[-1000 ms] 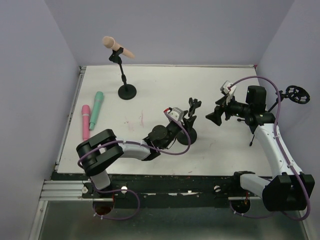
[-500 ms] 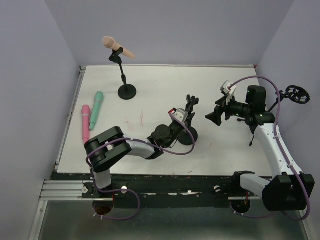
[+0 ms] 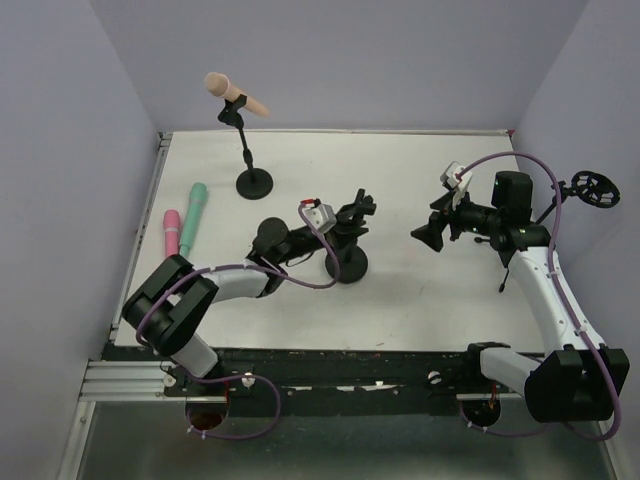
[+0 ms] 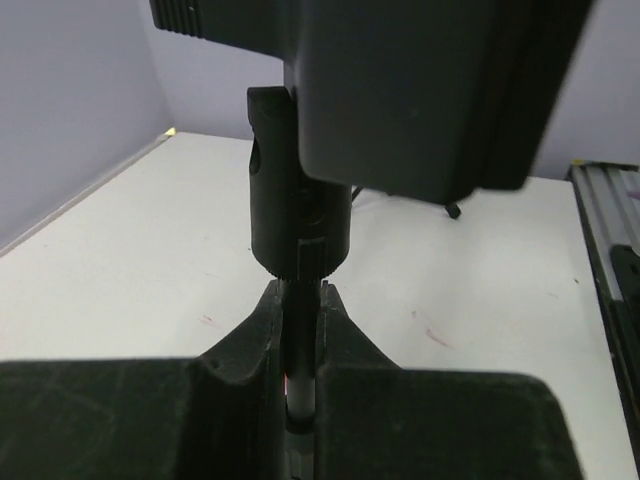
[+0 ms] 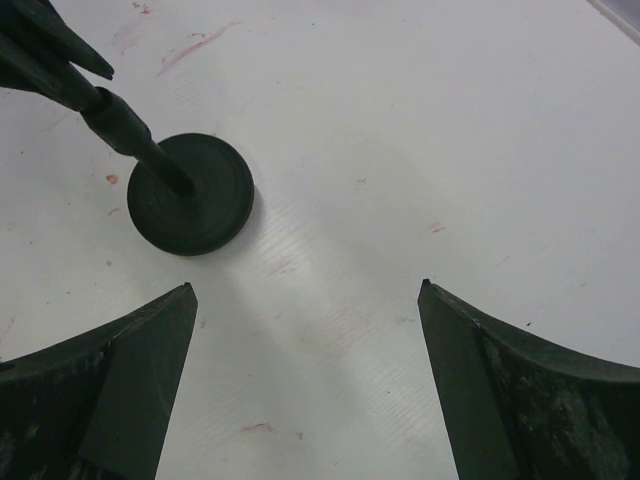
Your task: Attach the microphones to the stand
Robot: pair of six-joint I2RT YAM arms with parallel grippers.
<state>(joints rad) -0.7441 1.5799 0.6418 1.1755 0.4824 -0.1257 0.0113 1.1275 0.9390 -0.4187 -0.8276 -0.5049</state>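
Microphones: one of three is mounted. The peach microphone sits in the clip of the far stand at the back of the table. The pink microphone and the green microphone lie side by side near the table's left edge, neither in a clip.

The left claw is closed tight on the thin post of the second stand, just below its empty holder. This stand is near the middle of the table and leans. Whether its base sits flat cannot be told.

The right claw is spread wide and holds nothing. It hovers to the right of the second stand, whose round base shows in the right wrist view.

Progress, as a judgement: roughly one third complete. Two microphones are left to fit. The step in hand appears to be positioning the second stand — no microphone is gripped yet.
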